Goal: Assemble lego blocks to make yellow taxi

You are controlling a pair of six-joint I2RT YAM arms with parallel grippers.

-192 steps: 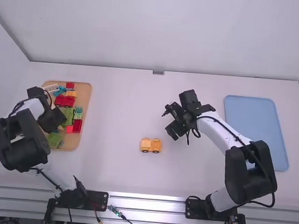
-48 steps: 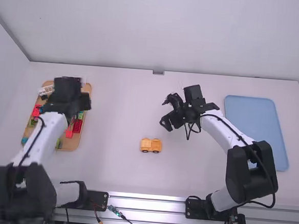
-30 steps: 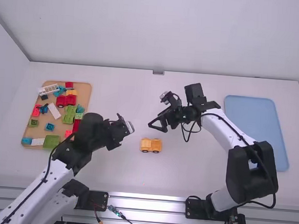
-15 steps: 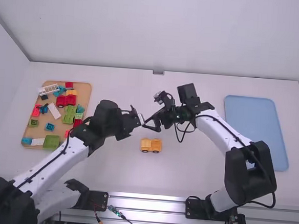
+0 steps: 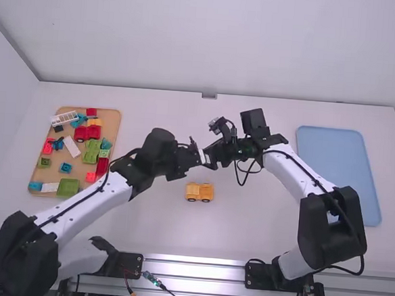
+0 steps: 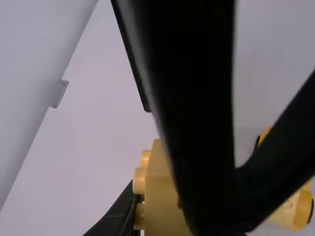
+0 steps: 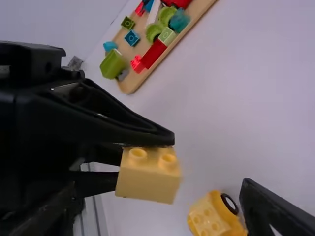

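Sitting between left jaws, yellow block (image 7: pixel 147 178)

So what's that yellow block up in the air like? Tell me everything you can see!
The yellow block is small and boxy, with smooth sides that look like plastic and round bumps in rows on one face. It looks whole. The left claw has it pinched between its two fingers, above the middle of the table. The right claw is open, very close by, but I can't tell if it touches the block.

white links (image 5: pixel 294 176), chunky black joints (image 5: pixel 338 225), thin black cables (image 5: pixel 325 190)
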